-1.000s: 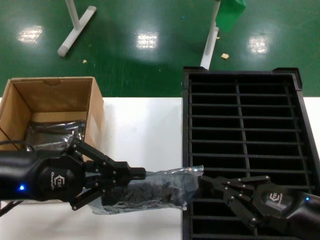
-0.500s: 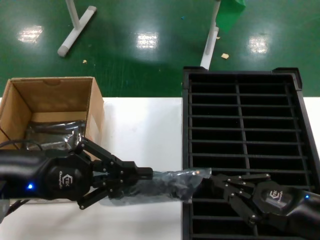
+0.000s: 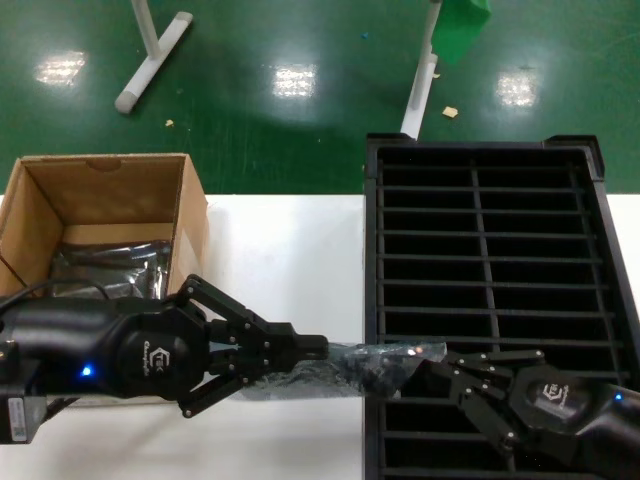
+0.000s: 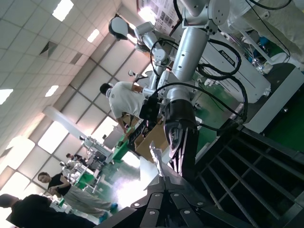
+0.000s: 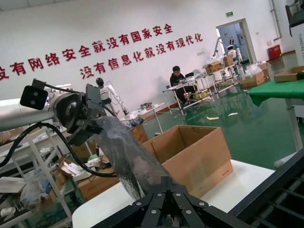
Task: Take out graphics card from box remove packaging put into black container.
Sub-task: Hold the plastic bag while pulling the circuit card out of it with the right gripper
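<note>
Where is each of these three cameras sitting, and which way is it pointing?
Head view: atop the robot, looking down at the table; both arms show.
Left wrist view: on the left arm, looking along its fingers at the right gripper.
Right wrist view: on the right arm, facing the left gripper and the box.
All three share the bagged graphics card held between the grippers.

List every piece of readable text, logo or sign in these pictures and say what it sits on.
"有网络安全就没有国家安全" – red characters, upper row on the white wall, its start cut off.
"没有信息化就没有现代化" – lower row on that wall.
Green sign above the doorway: too small to read.
Logos on the left gripper and right gripper housings: too blurred to read.
Posters in the left wrist view: unreadable.
</note>
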`<state>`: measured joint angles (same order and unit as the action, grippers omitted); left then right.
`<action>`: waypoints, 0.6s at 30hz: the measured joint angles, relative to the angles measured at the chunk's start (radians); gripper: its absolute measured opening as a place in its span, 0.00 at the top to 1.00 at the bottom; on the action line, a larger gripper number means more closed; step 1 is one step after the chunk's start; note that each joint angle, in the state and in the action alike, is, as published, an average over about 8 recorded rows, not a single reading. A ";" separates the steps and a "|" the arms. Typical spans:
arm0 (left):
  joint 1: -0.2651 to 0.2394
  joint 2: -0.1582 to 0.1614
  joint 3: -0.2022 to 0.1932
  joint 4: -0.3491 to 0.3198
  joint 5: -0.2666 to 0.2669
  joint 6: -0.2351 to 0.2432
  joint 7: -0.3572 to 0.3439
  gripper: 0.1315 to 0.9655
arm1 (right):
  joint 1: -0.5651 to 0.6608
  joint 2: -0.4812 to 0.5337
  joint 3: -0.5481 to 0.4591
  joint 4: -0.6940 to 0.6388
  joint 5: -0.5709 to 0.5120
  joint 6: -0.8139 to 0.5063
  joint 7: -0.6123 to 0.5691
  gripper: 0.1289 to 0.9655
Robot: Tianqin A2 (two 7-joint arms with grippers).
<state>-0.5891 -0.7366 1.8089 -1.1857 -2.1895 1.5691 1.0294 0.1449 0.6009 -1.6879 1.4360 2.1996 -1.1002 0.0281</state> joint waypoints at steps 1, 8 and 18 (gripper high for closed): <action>0.000 0.003 -0.001 -0.001 0.003 0.000 -0.001 0.99 | -0.002 0.000 0.001 0.001 0.001 0.000 0.000 0.98; 0.014 0.018 -0.012 -0.010 0.017 0.000 -0.007 0.99 | -0.014 0.003 0.005 0.007 0.004 -0.002 -0.002 0.98; 0.054 0.005 -0.032 -0.039 0.011 0.000 -0.017 0.99 | -0.018 0.005 0.004 0.007 0.004 -0.006 -0.005 0.98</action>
<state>-0.5350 -0.7314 1.7772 -1.2246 -2.1783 1.5690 1.0128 0.1268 0.6055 -1.6836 1.4432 2.2036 -1.1067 0.0232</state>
